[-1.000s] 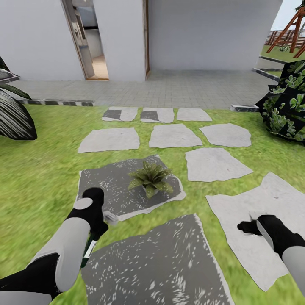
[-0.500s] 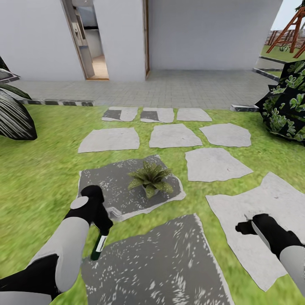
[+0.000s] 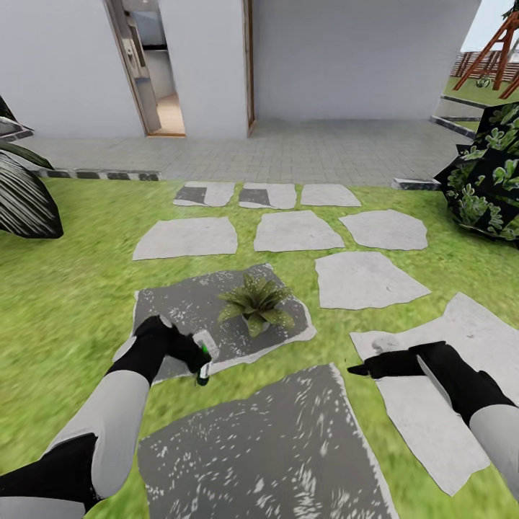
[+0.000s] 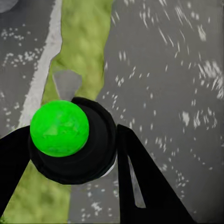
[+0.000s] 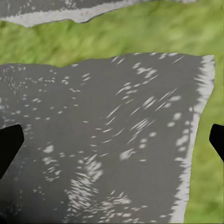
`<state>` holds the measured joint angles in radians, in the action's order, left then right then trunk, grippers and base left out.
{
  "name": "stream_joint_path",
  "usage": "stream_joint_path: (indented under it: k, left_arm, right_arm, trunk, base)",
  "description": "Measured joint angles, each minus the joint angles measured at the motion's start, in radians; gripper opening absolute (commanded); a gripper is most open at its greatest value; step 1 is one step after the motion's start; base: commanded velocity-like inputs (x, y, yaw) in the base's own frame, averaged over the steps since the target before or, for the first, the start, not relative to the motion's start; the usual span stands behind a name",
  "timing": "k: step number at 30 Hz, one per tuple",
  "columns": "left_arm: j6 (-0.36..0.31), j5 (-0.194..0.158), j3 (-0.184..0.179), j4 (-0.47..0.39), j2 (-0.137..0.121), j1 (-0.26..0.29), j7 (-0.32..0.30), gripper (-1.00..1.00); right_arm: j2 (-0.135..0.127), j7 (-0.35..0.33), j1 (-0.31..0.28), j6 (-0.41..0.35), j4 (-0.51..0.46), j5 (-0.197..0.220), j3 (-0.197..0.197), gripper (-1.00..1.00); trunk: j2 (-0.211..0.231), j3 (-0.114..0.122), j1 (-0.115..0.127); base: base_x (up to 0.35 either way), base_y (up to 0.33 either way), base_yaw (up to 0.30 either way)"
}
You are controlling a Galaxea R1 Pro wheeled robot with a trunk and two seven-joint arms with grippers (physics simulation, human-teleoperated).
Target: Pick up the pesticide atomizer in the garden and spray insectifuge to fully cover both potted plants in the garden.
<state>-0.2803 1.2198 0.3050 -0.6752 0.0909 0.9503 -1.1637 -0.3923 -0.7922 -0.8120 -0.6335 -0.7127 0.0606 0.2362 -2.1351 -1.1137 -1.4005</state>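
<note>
One potted plant sits on a dark speckled stone slab in the lawn, just ahead of both arms. Left gripper has its fingers closed around the spray bottle, held just beside the plant and over the slab's near edge; the left wrist view looks down the bottle's end, a bright green disc between dark fingers. Right gripper hovers empty over the nearer dark slab, fingers spread wide apart in its wrist view. Risk, as I judge it: the nozzle may point away from the leaves, so spray misses; the slim bottle could also twist in the grip. Setting: grass, grey slabs, white house wall, open doorway, dark bush to the right.
</note>
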Motion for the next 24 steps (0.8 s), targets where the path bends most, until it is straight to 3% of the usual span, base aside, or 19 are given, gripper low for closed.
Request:
stream_joint_path:
  k: [2,4,5,7,8,9,10,12,16,17,19,22,23,24]
  left_arm:
    - [0.017,-0.008,-0.002,0.000,0.005,0.000,0.063,-1.00]
    - [0.019,-0.011,-0.004,0.001,0.022,0.000,0.216,-1.00]
    - [0.018,-0.011,-0.004,0.001,0.028,0.000,0.274,-1.00]
    - [0.017,-0.011,-0.004,0.002,0.032,0.000,0.310,-1.00]
    - [0.017,-0.011,-0.004,0.002,0.034,0.000,0.323,-1.00]
    - [0.018,-0.012,-0.004,0.006,0.036,0.000,0.328,-1.00]
    - [0.019,-0.011,-0.004,0.019,0.038,0.000,0.330,-1.00]
    - [0.024,-0.010,-0.006,0.053,0.039,0.000,0.329,-1.00]
    - [0.105,-0.008,-0.008,0.101,0.039,0.000,0.322,-1.00]
    - [0.124,-0.008,-0.009,0.109,0.039,0.000,0.312,-1.00]
    - [0.148,-0.007,-0.011,0.125,0.039,0.000,0.276,-1.00]
    - [0.183,-0.007,-0.019,0.135,0.040,0.000,0.186,-1.00]
    - [0.193,-0.008,-0.020,0.136,0.040,0.000,0.170,-1.00]
    - [0.202,-0.009,-0.023,0.136,0.040,0.000,0.153,-1.00]
  right_arm:
    - [0.002,-0.035,-0.039,0.001,-0.001,0.002,-0.001,1.00]
    - [0.012,-0.036,-0.092,0.001,0.004,0.004,-0.003,1.00]
    - [0.025,0.000,-0.114,0.000,0.005,0.004,-0.004,1.00]
    - [0.037,0.120,-0.130,0.000,0.004,0.004,-0.006,1.00]
    - [0.056,0.262,-0.135,-0.001,0.004,0.006,-0.007,1.00]
    - [0.067,0.355,-0.137,-0.001,0.003,0.008,-0.006,1.00]
    - [0.074,0.402,-0.139,-0.002,-0.001,0.011,-0.006,1.00]
    - [0.079,0.349,-0.140,-0.002,-0.004,0.013,-0.004,1.00]
    - [0.082,0.054,-0.140,0.000,-0.005,0.004,-0.002,1.00]
    - [0.082,0.009,-0.140,0.000,-0.005,0.002,-0.001,1.00]
    - [0.083,-0.047,-0.140,0.001,-0.006,0.001,0.000,1.00]
    - [0.111,-0.095,-0.140,0.000,-0.019,0.001,0.003,1.00]
    - [0.121,-0.099,-0.140,0.001,-0.022,0.001,0.003,-1.00]
    - [0.134,-0.103,-0.140,0.000,-0.024,0.001,0.004,-1.00]
  trunk:
    - [0.000,0.000,0.000]
    - [0.000,0.000,0.000]
    - [0.000,0.000,0.000]
    - [0.000,0.000,0.000]
    - [0.000,0.000,0.000]
    - [0.000,0.000,0.000]
    - [0.000,0.000,0.000]
    - [0.000,0.000,0.000]
    - [0.000,0.000,0.000]
    - [0.000,0.000,0.000]
    - [0.000,0.000,0.000]
    - [0.000,0.000,0.000]
    - [0.000,0.000,0.000]
    - [0.000,0.000,0.000]
  base:
    - [0.000,0.000,0.000]
    - [0.000,0.000,0.000]
    - [0.000,0.000,0.000]
    - [0.000,0.000,0.000]
    - [0.000,0.000,0.000]
    - [0.000,0.000,0.000]
    - [0.000,0.000,0.000]
    - [0.000,0.000,0.000]
    - [0.000,0.000,0.000]
    - [0.000,0.000,0.000]
    - [0.000,0.000,0.000]
    - [0.000,0.000,0.000]
    - [0.000,0.000,0.000]
    - [0.000,0.000,0.000]
